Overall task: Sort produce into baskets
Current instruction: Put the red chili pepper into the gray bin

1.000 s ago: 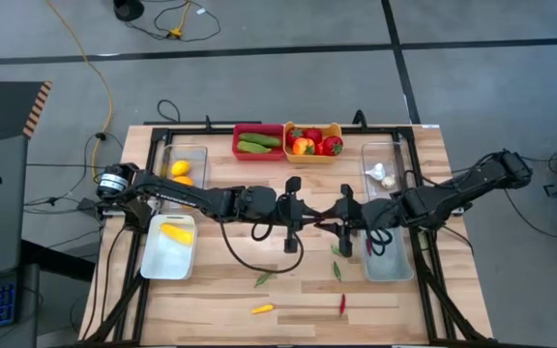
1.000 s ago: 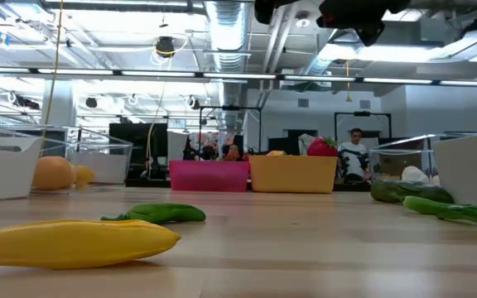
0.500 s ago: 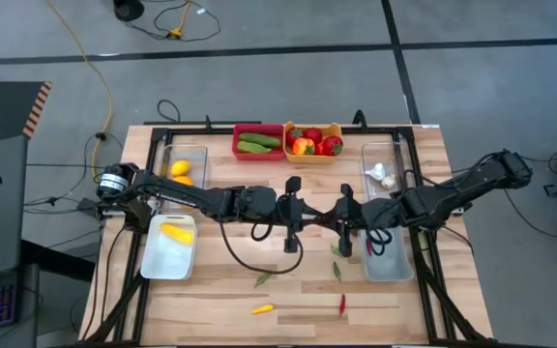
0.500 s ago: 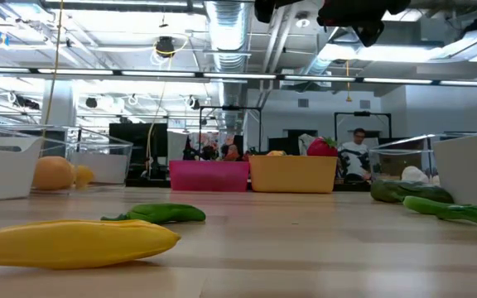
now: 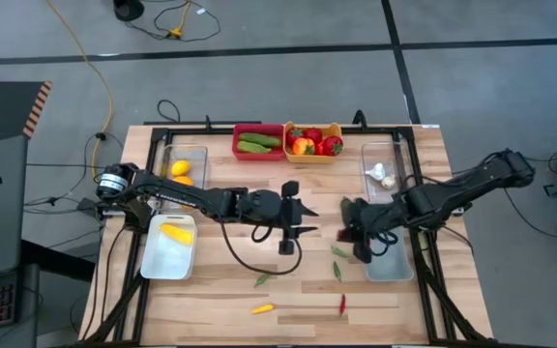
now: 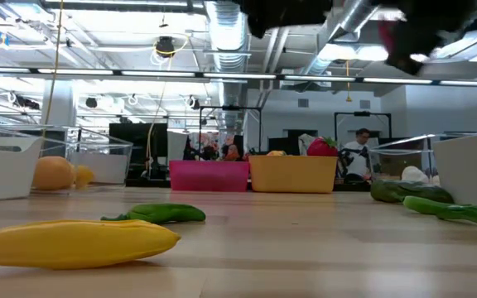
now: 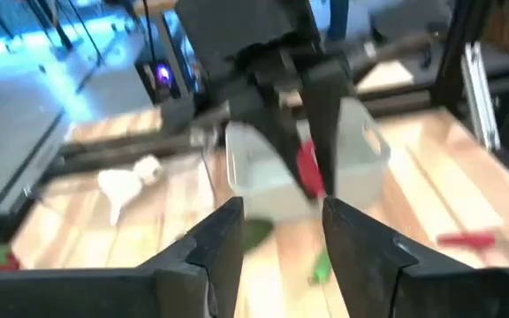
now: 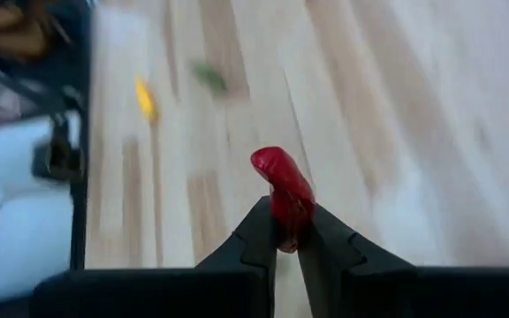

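Observation:
My right gripper [image 5: 348, 232] hovers over the table's middle right, beside the right pale tray [image 5: 391, 263], shut on a small red chili [image 8: 283, 190]. My left gripper [image 5: 300, 218] is open and empty at the table's middle, facing the right gripper; its wrist view shows the chili [image 7: 308, 168] in the other gripper. The red bin [image 5: 258, 142] holds green cucumbers. The orange-yellow bin [image 5: 314, 142] holds red and yellow pieces. Loose green chilies [image 5: 337, 272], a yellow chili [image 5: 261, 309] and a red chili [image 5: 342, 304] lie on the table near the front. My right gripper pinches one end of the red chili [image 8: 283, 231] between its two fingertips. The rest of the chili sticks out ahead past the fingers. The chili is lifted clear of the table.
The left clear tub [image 5: 184, 166] holds yellow and orange pieces, and the right clear tub [image 5: 382, 172] holds white garlic. The left pale tray [image 5: 153, 259] holds a yellow piece. A black frame runs along the table's edges.
The two grippers stood tip to tip at the table's middle. My right gripper has drawn back toward the table's right edge and turned, carrying the red chili clear of the table. My left gripper stays at the middle.

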Controlling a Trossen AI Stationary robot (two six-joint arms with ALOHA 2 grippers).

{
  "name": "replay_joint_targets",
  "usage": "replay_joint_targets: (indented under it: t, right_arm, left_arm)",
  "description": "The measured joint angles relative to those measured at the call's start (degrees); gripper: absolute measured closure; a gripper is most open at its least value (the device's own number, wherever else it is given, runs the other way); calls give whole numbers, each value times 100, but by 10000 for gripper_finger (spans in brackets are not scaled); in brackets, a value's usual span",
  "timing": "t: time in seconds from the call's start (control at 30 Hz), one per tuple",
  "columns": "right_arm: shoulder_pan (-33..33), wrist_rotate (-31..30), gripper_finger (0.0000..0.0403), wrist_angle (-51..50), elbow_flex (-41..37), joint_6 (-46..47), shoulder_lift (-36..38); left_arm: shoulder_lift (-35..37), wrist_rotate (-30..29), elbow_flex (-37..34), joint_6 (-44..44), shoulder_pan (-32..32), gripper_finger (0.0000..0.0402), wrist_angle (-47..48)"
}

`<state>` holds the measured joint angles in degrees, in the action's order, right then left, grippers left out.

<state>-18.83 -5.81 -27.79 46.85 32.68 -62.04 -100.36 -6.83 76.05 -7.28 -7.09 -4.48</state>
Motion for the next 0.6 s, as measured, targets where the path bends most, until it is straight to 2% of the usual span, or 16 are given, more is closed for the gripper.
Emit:
replay_joint_targets:
  t: [0.13, 0.3, 0.47, 0.6]
  right_arm:
    - [-158, 305, 338, -1374, 0, 958, 233]
    - [-392, 365, 338, -2659, 0, 2009, 326]
    - [-557, 632, 338, -3191, 0, 2646, 317]
    - [-663, 664, 338, -3192, 0, 2729, 315]
  left_arm:
    - [0, 0, 0, 1, 0, 259, 534]
    - [0, 2, 0, 144, 0, 259, 1229]
    - [0, 49, 0, 509, 0, 259, 2089]
    - [0, 57, 0, 791, 0, 259, 2663]
